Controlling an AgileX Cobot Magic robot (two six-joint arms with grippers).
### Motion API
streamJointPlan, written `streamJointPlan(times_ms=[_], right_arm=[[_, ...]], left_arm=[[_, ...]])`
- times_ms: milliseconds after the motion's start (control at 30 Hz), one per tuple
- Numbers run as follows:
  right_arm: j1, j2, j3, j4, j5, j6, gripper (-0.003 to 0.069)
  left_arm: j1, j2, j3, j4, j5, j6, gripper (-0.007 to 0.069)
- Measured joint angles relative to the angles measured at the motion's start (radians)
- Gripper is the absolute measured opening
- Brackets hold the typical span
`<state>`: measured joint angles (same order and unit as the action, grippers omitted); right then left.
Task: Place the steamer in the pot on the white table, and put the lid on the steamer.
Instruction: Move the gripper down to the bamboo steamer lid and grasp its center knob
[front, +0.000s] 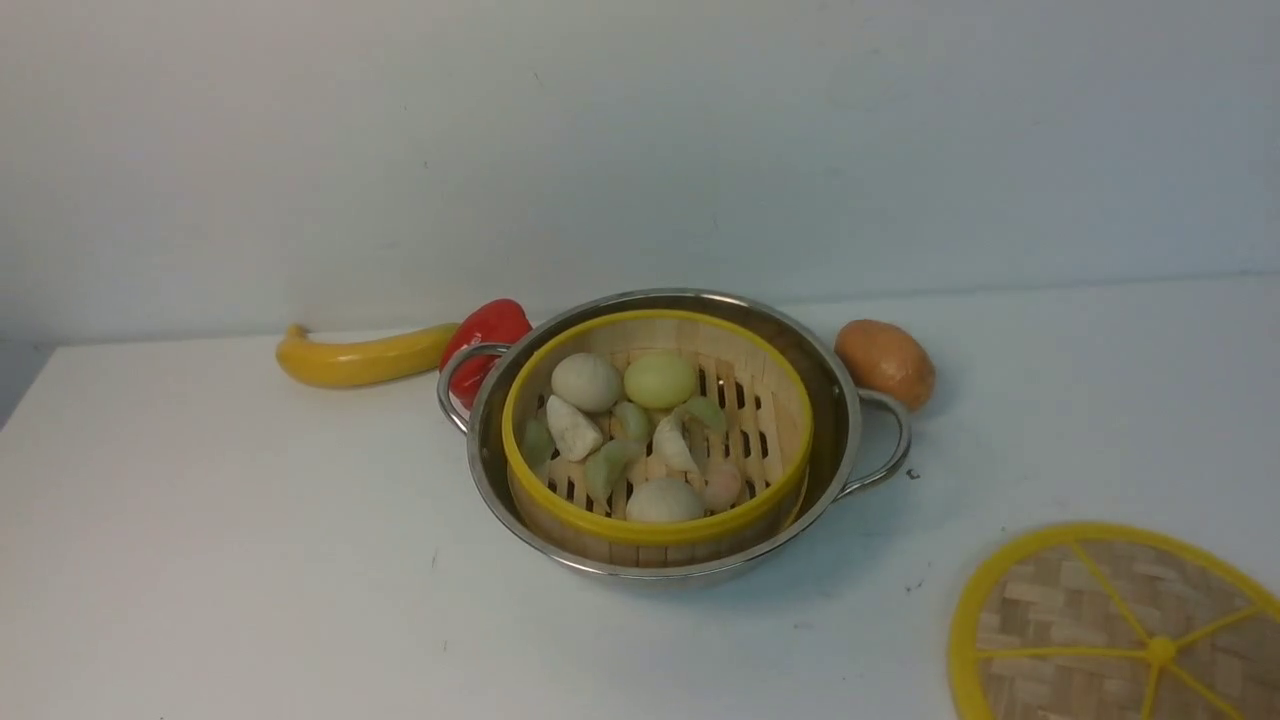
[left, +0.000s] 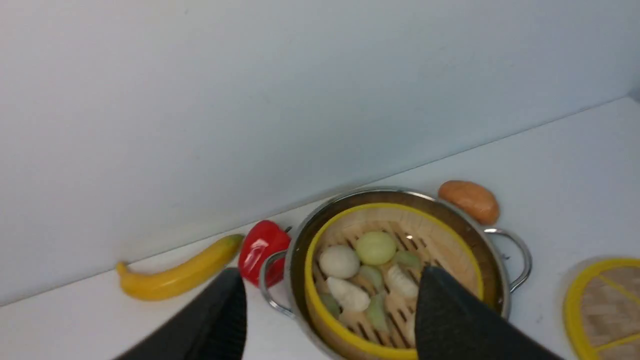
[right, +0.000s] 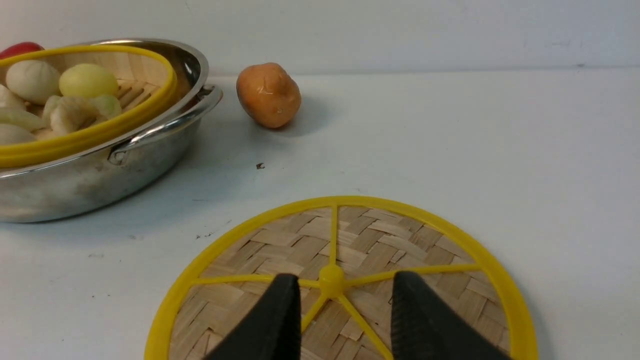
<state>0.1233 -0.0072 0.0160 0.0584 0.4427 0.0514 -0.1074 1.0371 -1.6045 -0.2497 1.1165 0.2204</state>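
Steamer (front: 700, 340) first: it already sits inside the pot (front: 830, 400), its yellow rim just inside the steel wall and the buns and dumplings lying on the slats. The pot stands mid-table on the white table (front: 250, 520). A banana (front: 365, 358) and a red pepper (front: 488, 330) lie at its far left, and a potato (front: 885, 362) lies just beyond its right handle.

That puts you on the second step. The lid (front: 1100, 620) lies flat on the table at the near right, well apart from the pot and partly cut off by the front view's edge.

Your right gripper (right: 346, 280) is open and empty, held above and well back from the lid's small centre knob. From the wrist view I cannot tell how high the tips are above the weave; they are well clear of it. Your left gripper (left: 330, 272) is spread wide and holds nothing, hanging on the pot's near side. Neither arm shows in the front view.

As I judge it, your next move is to bring the right gripper forward and down until its tips bracket the knob, then close on it. Lift the lid level, carry it left and farther back over the steamer, match rim to rim and set it down. The knob is small, so centre on it first, because a skewed grip could tip the disc.
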Motion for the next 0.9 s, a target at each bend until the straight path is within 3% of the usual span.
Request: streamJointPlan(times_ms=[100, 133, 300, 500, 767, 900], right_arm=[[0.000, 0.000, 0.000, 0.000, 0.000, 0.000, 0.0241], [0.000, 0.000, 0.000, 0.000, 0.000, 0.000, 0.0241], [0.000, 0.000, 0.000, 0.000, 0.000, 0.000, 0.0241], [0.000, 0.000, 0.000, 0.000, 0.000, 0.000, 0.0241], [0.000, 0.000, 0.000, 0.000, 0.000, 0.000, 0.0241], [0.000, 0.000, 0.000, 0.000, 0.000, 0.000, 0.0241]], left_arm=[[0.007, -0.200, 0.371, 0.047, -0.185, 0.032, 0.0421], [0.008, -0.212, 0.371, 0.047, -0.185, 0.034, 0.0421], [0.061, -0.469, 0.990, 0.070, -0.548, 0.049, 0.0421], [0.083, -0.633, 1.375, 0.064, -0.797, 0.045, 0.0421], [0.084, -0.895, 1.547, 0.065, -0.803, 0.045, 0.0421], [0.084, -1.020, 1.587, 0.113, -0.694, 0.045, 0.0421]])
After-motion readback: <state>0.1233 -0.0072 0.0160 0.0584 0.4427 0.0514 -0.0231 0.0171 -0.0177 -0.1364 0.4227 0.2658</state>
